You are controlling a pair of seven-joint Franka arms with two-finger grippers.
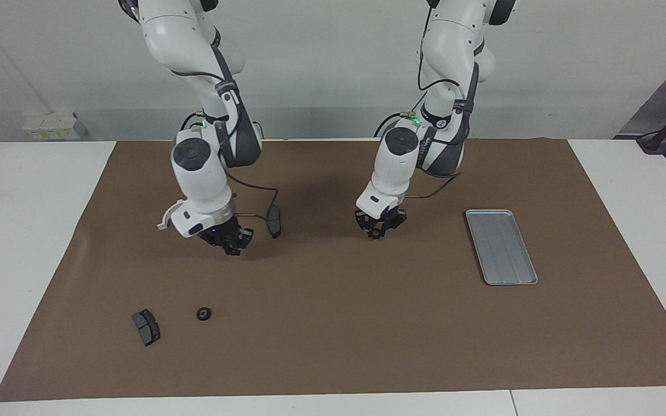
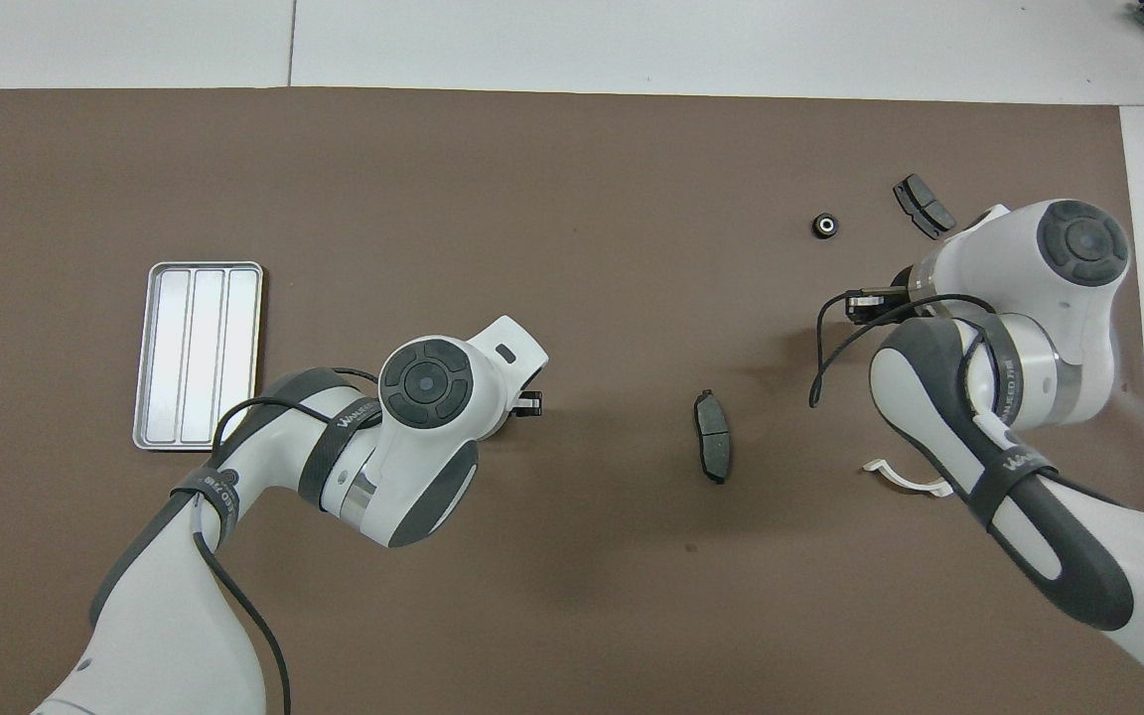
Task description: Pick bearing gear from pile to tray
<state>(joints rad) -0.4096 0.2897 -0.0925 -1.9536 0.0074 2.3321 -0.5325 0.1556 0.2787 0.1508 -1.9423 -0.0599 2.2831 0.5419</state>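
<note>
Right gripper (image 1: 232,240), clenched on nothing visible, is hovering beside a brake pad (image 1: 274,221). The black bearing (image 1: 203,313) is lying farther from the robots. Left gripper (image 1: 380,226), its grip unreadable, is moving low between the pile and the tray (image 1: 500,247), likely ready for delivery.

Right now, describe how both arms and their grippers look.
Both arms are glossy white with dark grey joint bands and round grey caps, lettering on the bands. Thin black cables run to the wrists, where green lights glow. The left gripper and right gripper are small and black.
</note>
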